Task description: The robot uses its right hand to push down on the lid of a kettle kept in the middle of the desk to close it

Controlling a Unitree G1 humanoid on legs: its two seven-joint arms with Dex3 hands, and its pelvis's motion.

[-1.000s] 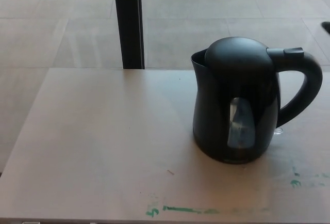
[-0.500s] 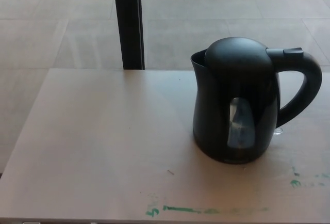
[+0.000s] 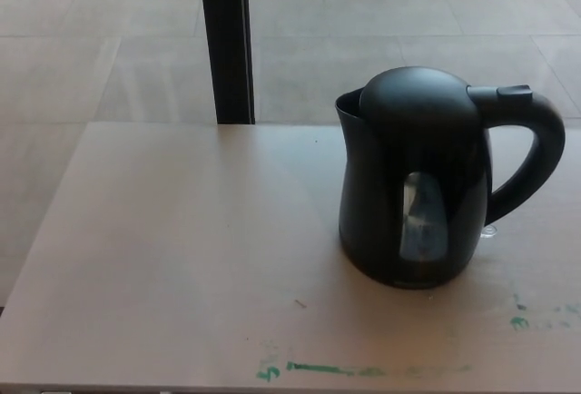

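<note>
The electric kettle [image 3: 413, 185] is matte black all over, from its domed lid [image 3: 419, 94] to its looped handle [image 3: 536, 153], broken only by a translucent grey-blue water window [image 3: 424, 217] on its side. The desk [image 3: 182, 258] is a pale beige, marked near its front edge with smears of green paint [image 3: 318, 369] and a few more green dabs at the right. Behind it, the floor [image 3: 109, 40] is light grey-beige tile with thin darker joints, crossed by one black post [image 3: 226, 40].

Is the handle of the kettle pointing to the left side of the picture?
No, the handle curves out from the right side of the kettle, and the spout faces left.
</note>
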